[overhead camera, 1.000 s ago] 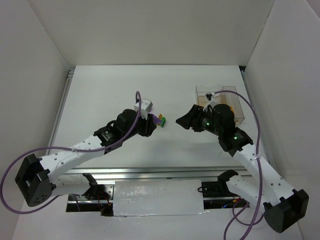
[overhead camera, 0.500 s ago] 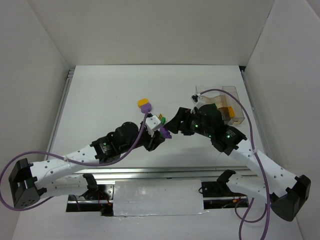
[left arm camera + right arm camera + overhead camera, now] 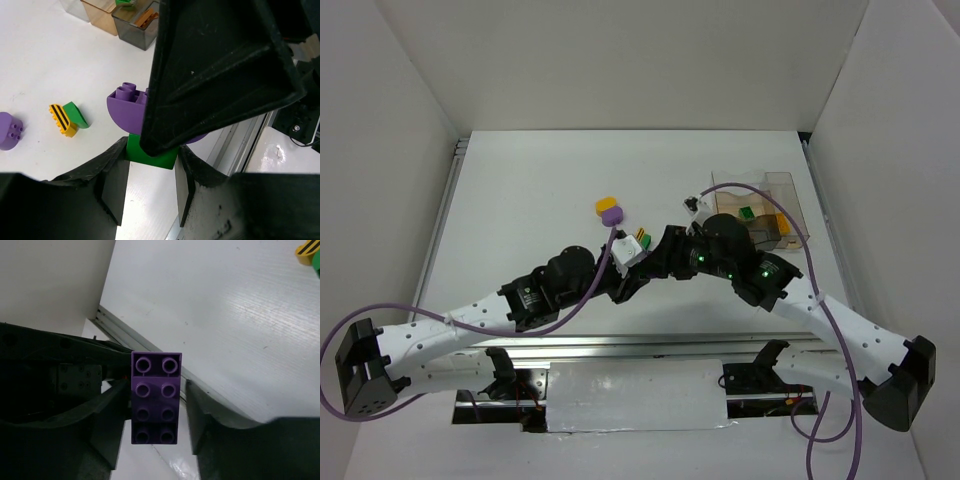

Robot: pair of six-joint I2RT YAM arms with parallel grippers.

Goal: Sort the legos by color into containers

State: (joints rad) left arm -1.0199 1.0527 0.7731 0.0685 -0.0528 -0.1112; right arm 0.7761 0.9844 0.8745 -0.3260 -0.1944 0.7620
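My left gripper [image 3: 150, 165] is shut on a green brick [image 3: 152, 154] that has a purple curved brick [image 3: 125, 105] stuck on top. It holds them above the table at centre [image 3: 640, 272]. My right gripper [image 3: 156, 405] meets it from the right [image 3: 663, 258], jaws open around the purple brick [image 3: 156, 395], with a small gap on each side. The clear divided container [image 3: 782, 190] stands at the back right with a green brick [image 3: 747, 212] and an orange-brown one [image 3: 764, 226] inside.
A yellow-black striped brick joined to a green one [image 3: 640, 238] lies on the table just behind the grippers, also in the left wrist view [image 3: 68, 119]. A purple and orange piece [image 3: 609, 209] lies further back left. The metal rail [image 3: 620, 345] runs along the near edge.
My left gripper lifted the green and purple bricks and carried them right and nearer. My right gripper moved left from the container and now straddles the purple brick.
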